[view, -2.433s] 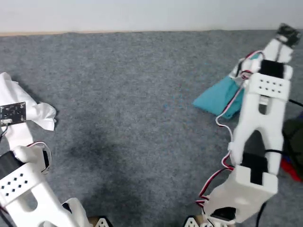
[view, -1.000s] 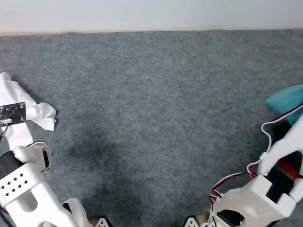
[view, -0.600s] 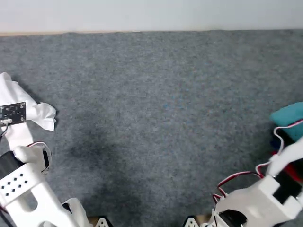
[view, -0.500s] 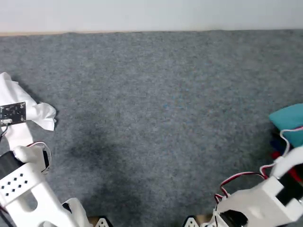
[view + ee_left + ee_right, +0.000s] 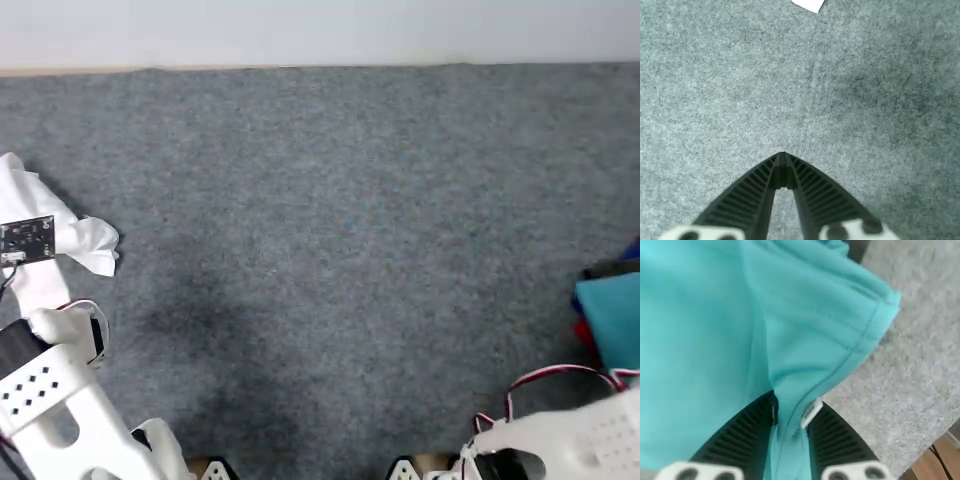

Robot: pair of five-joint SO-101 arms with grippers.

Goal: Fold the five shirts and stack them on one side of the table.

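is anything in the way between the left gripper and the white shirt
Nothing visible. In the left wrist view, bare grey carpet lies between the left gripper, jaws shut, and the corner of the white shirt. The right gripper is at the table's other side, shut on the teal shirt.

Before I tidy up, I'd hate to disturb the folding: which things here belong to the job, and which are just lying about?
Job: teal shirt, gripped by the right hand; dark and red cloth at its edges; white shirt.
Lying about: grey mat; left hand, shut over bare mat.
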